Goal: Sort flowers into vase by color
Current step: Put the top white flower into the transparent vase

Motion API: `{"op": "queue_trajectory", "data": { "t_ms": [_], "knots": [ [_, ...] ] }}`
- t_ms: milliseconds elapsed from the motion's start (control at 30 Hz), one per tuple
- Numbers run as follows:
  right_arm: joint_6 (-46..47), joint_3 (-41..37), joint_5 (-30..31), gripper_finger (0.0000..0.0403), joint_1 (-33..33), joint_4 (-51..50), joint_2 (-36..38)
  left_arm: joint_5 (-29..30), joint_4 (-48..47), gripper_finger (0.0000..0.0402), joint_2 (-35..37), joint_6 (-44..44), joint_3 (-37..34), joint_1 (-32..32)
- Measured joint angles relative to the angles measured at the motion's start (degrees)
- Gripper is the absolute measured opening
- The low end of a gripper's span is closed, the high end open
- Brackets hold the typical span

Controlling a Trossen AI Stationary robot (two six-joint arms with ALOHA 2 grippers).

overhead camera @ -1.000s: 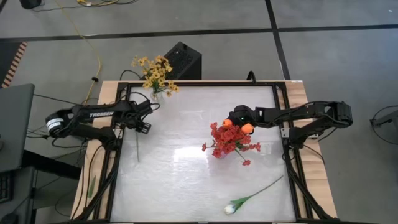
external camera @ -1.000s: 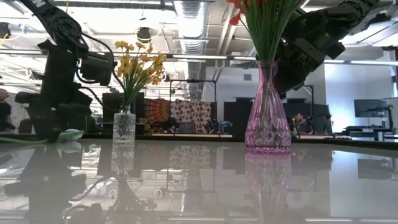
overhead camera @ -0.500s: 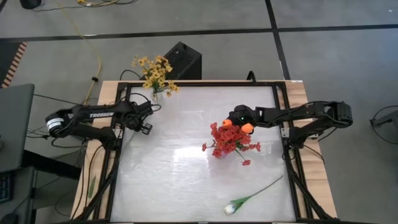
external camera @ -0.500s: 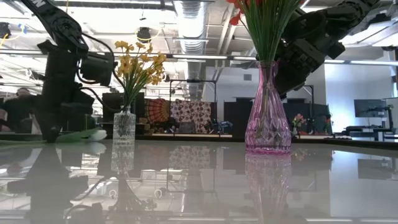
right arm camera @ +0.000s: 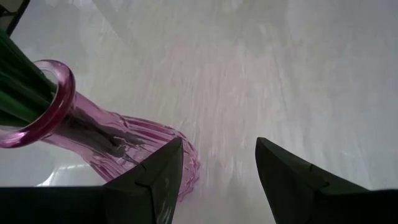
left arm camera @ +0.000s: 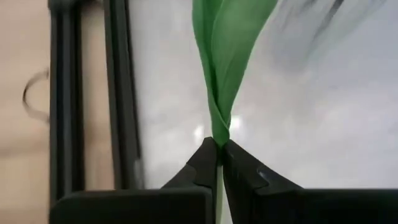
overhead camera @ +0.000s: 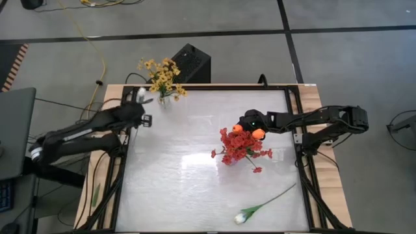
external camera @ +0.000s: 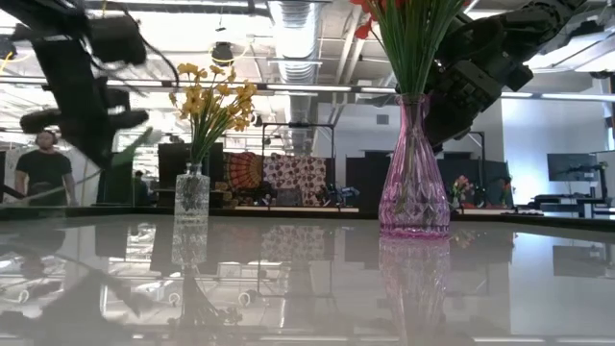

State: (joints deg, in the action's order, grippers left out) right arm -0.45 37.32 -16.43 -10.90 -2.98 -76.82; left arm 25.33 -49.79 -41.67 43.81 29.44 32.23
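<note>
My left gripper (left arm camera: 219,144) is shut on a green-stemmed flower; its pale white head (overhead camera: 140,95) shows beside the yellow flowers (overhead camera: 162,77), which stand in a clear glass vase (external camera: 192,195) at the table's far left. My right gripper (right arm camera: 217,168) hangs open beside the pink vase (right arm camera: 93,140), nothing between its fingers. That vase (external camera: 414,183) holds red sprays (overhead camera: 239,148) and two orange tulips (overhead camera: 259,134). A white tulip (overhead camera: 242,218) lies on its side near the table's front edge. My left gripper pinches the flower's green stem between its two fingertips, at the place where a long leaf wraps the stem (left arm camera: 219,129). The flower is lifted clear of the table, and its leaf (external camera: 135,152) slants up in the air.
The table has a glossy white top (overhead camera: 195,188) inside a black frame (overhead camera: 123,175). A black box (overhead camera: 190,62) stands on the floor behind the far edge. A person (external camera: 43,168) stands in the room beyond the table.
My left gripper has shut on the stem that lay on the table near the left edge. It then rose and swung a little toward the far edge, still short of the yellow flowers' vase. The flower has come off the table with it.
</note>
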Motion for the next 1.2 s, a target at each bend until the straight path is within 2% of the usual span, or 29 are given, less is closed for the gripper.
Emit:
{"op": "queue_trajectory", "data": {
  "t_ms": [300,400,567,733,967,1067,1200],
  "knots": [
    [0.47,0.00,0.00,0.0228,0.00,0.22,0.00,5.02,13.50,0.0001,18.29,-9.31,0.04,0.00],
    [1.53,0.00,0.02,0.0228,0.00,0.34,0.00,6.85,20.55,0.0001,22.77,-13.78,0.10,0.00],
    [1.95,0.00,0.02,0.0228,0.00,0.35,0.00,6.53,34.01,0.0001,27.35,-23.11,0.13,0.00],
    [1.97,0.00,0.02,0.0228,0.00,1.11,0.00,6.89,43.42,0.0001,26.79,-29.83,-0.46,0.00],
    [2.14,0.00,0.02,0.0228,0.00,2.83,0.00,6.75,64.90,0.0001,22.86,-37.34,-8.17,1.01],
    [3.13,0.00,0.02,0.0228,0.00,2.82,0.00,6.67,70.06,0.0000,21.26,-37.67,-10.46,2.99],
    [3.47,0.00,0.02,0.0228,0.00,2.82,0.00,2.32,75.42,0.0000,18.13,-35.16,-12.89,6.76]
  ]
}}
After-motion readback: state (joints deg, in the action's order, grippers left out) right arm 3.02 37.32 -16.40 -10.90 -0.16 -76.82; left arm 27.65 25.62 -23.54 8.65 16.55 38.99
